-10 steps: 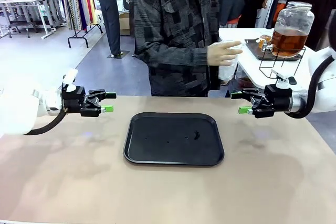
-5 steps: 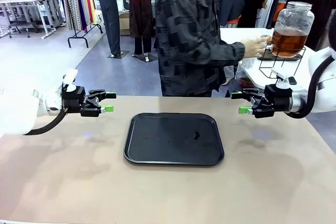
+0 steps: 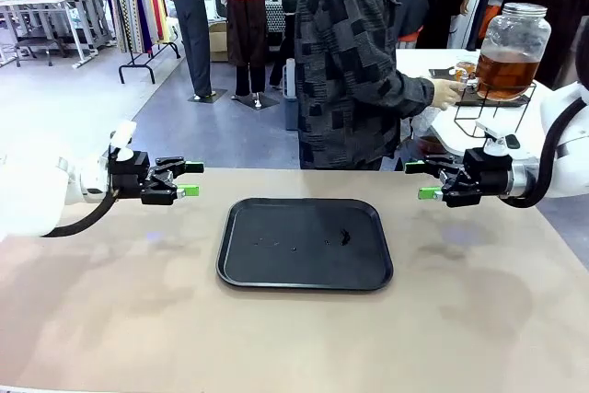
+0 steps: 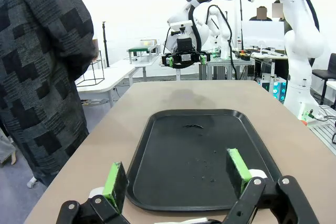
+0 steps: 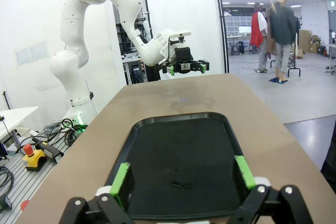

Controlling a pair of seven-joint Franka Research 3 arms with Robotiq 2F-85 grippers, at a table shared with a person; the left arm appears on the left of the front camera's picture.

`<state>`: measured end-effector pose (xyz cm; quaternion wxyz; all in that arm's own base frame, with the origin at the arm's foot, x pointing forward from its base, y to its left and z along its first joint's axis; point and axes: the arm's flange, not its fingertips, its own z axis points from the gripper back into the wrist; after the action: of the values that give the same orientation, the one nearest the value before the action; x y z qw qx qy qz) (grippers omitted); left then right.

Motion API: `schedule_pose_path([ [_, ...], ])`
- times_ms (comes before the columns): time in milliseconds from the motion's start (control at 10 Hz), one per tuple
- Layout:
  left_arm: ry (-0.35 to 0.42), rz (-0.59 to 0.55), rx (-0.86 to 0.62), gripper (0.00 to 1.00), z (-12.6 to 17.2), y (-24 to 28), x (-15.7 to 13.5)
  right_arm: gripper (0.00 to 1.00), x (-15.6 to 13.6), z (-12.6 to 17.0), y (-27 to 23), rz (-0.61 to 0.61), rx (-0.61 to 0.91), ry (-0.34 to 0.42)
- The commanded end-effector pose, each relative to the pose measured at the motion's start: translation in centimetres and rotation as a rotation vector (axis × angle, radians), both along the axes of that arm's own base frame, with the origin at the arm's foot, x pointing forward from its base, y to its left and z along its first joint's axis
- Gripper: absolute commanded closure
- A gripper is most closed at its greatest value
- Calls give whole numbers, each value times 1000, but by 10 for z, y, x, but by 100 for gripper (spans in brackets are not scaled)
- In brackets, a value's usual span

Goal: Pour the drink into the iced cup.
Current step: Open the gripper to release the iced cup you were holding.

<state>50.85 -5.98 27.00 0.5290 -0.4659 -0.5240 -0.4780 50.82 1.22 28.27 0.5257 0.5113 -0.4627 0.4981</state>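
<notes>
The drink (image 3: pixel 505 73) is amber liquid in a large lidded glass jar (image 3: pixel 513 36) on a wire stand, on a white side table at the far right. A person in a dark patterned jacket (image 3: pixel 354 62) reaches a hand (image 3: pixel 447 91) to the jar's tap. The iced cup is hidden or out of view. My left gripper (image 3: pixel 193 179) hovers open over the table's left side, seen up close as left gripper (image 4: pixel 176 177). My right gripper (image 3: pixel 419 181) hovers open at the right, seen up close as right gripper (image 5: pixel 182 177). Neither holds anything.
An empty black tray (image 3: pixel 304 255) lies mid-table between the grippers, also visible as tray (image 4: pixel 194 156) and tray (image 5: pixel 178 150). The white side table (image 3: pixel 433 66) stands beyond the far right corner. Other people and clothes racks stand far behind.
The person has turned and stepped right, stretching a hand out to the jar's tap. Both grippers have stayed still and open.
</notes>
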Motion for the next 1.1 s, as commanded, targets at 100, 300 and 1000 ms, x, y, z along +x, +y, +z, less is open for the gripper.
schedule_pose_path([
  [100,-2,-1,-4,0,1,0,0,0,1,2,1,2,0,2],
  [300,-2,-1,-4,0,1,0,0,0,1,2,1,2,0,2],
  [1000,-2,-1,-4,0,1,0,0,0,1,2,1,2,0,2],
])
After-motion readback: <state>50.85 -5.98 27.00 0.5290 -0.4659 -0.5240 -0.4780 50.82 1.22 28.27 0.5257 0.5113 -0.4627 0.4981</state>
